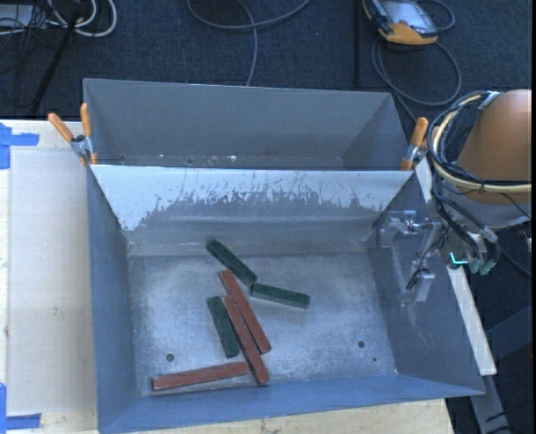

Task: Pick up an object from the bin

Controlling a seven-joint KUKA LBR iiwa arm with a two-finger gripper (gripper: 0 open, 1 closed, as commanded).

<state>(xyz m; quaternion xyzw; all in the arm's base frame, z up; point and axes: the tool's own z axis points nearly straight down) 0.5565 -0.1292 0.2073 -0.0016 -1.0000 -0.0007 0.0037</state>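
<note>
Nearest, at 7 o'clock on the floor of the grey bin [249,206], one red-brown bar [202,378] lies almost crosswise. Its right end touches the low tip of a second red-brown bar [249,349], which slants up toward the centre. A third red-brown bar [248,315] runs parallel just beside it, making three of that colour. The green ones also number three. A short green bar [222,326] touches the slanted pair on their 9 o'clock side, and another green bar [280,296] lies just off their 3 o'clock side. The farthest green bar [231,262], toward 12 o'clock, meets the pair's upper end; which overlaps which there is hard to make out. At 3 o'clock the gripper [419,278] hangs over the bare sloping right wall, well apart from all six bars. I cannot tell whether it is released or clenched. Beyond it the arm's orange cover [507,143] is cut off at the view's right.
</note>
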